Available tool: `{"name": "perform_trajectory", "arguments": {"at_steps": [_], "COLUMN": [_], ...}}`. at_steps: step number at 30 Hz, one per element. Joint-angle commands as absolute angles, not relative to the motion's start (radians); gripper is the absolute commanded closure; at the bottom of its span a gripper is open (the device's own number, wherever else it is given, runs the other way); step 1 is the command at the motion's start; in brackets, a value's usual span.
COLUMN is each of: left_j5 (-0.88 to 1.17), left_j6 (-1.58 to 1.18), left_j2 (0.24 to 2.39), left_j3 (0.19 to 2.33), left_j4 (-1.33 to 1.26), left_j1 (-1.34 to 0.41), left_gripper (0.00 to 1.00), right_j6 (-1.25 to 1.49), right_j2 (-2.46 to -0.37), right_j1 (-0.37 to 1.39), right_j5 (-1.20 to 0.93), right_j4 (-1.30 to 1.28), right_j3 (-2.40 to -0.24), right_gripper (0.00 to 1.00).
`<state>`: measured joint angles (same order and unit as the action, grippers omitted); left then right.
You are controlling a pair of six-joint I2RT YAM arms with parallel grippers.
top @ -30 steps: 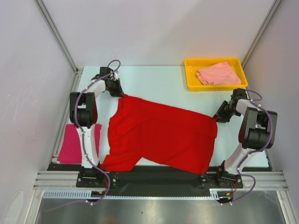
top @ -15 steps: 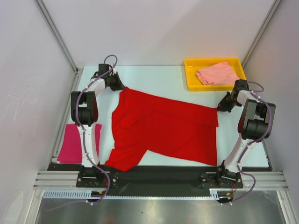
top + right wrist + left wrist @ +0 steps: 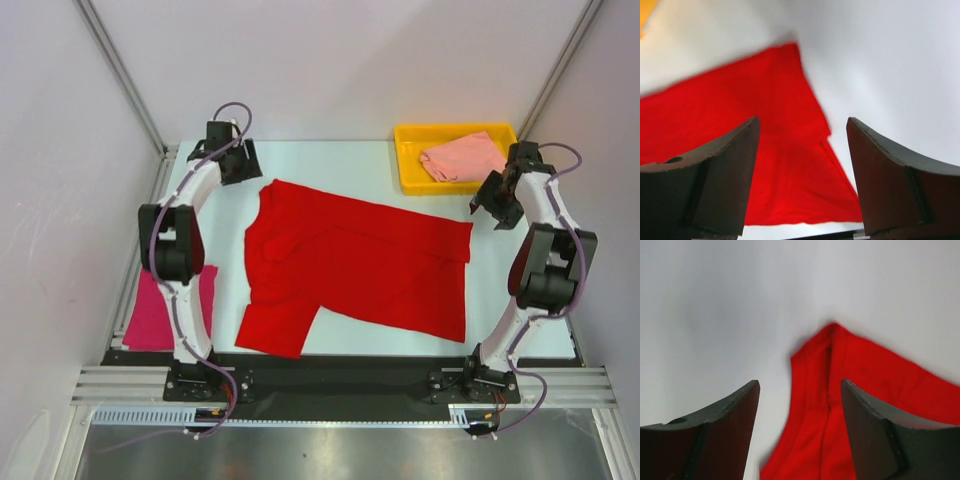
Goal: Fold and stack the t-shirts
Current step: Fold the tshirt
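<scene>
A bright red t-shirt (image 3: pixel 355 265) lies spread across the middle of the table, its far edge slanting from upper left to right. My left gripper (image 3: pixel 240 166) hangs open just beyond its far left corner; the left wrist view shows that corner of the red t-shirt (image 3: pixel 865 390) below the open left gripper (image 3: pixel 800 382). My right gripper (image 3: pixel 490 203) is open past the far right corner, and the red t-shirt (image 3: pixel 740 110) lies flat under the right gripper (image 3: pixel 804 120). A magenta t-shirt (image 3: pixel 150 312) lies folded at the left edge. A salmon t-shirt (image 3: pixel 462 157) sits in the tray.
A yellow plastic tray (image 3: pixel 408 170) stands at the back right, close to the right arm. Grey walls with metal rails enclose the table on three sides. The black front rail (image 3: pixel 340 368) runs between the arm bases.
Both grippers were shut on the red t-shirt's far corners, pulling it away from the bases. They have opened, let go and lifted back. The shirt now lies flatter and farther back.
</scene>
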<state>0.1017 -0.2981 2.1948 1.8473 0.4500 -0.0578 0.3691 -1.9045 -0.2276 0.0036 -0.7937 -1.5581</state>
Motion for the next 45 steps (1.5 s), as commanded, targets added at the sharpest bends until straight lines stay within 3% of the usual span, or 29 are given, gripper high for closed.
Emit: {"name": "perform_trajectory", "arguments": {"at_steps": [1, 3, 8, 12, 16, 31, 33, 38, 43, 45], "left_j5": [-0.008, 0.078, 0.354, 0.354, 0.339, 0.262, 0.268, 0.336, 0.431, 0.46], "left_j6": [-0.251, -0.284, -0.305, -0.293, -0.302, -0.327, -0.328, -0.35, -0.416, -0.436], "left_j2": [1.903, 1.782, 1.671, 1.672, 1.678, 1.799, 1.804, 1.783, 1.724, 1.7], "left_j3": [1.685, 1.507, 1.231, 1.166, 1.114, 1.104, 1.109, 1.127, 1.149, 1.158], "left_j4": [0.47, 0.425, 0.376, 0.417, 0.41, 0.364, 0.365, 0.377, 0.37, 0.345], "left_j1": [-0.107, -0.11, -0.112, -0.123, -0.135, -0.16, -0.16, -0.164, -0.166, -0.164], "left_gripper": [0.31, 0.39, 0.37, 0.35, 0.36, 0.44, 0.48, 0.76, 0.96, 0.97], "right_j6": [0.341, 0.345, 0.411, 0.471, 0.486, 0.462, 0.468, 0.485, 0.55, 0.564], "right_j2": [-1.726, -1.646, -1.523, -1.493, -1.471, -1.377, -1.39, -1.431, -1.503, -1.531], "right_j1": [-0.17, -0.108, 0.052, 0.162, 0.257, 0.279, 0.279, 0.284, 0.296, 0.311], "right_j5": [0.033, -0.027, -0.236, -0.38, -0.374, -0.38, -0.393, -0.408, -0.462, -0.491], "right_j4": [-0.885, -0.85, -0.732, -0.631, -0.618, -0.638, -0.627, -0.588, -0.514, -0.483], "right_j3": [-1.51, -1.441, -1.284, -1.208, -1.174, -1.091, -1.089, -1.104, -1.107, -1.118], "right_gripper": [0.25, 0.25, 0.27, 0.28, 0.29, 0.3, 0.3, 0.31, 0.33, 0.34]}}
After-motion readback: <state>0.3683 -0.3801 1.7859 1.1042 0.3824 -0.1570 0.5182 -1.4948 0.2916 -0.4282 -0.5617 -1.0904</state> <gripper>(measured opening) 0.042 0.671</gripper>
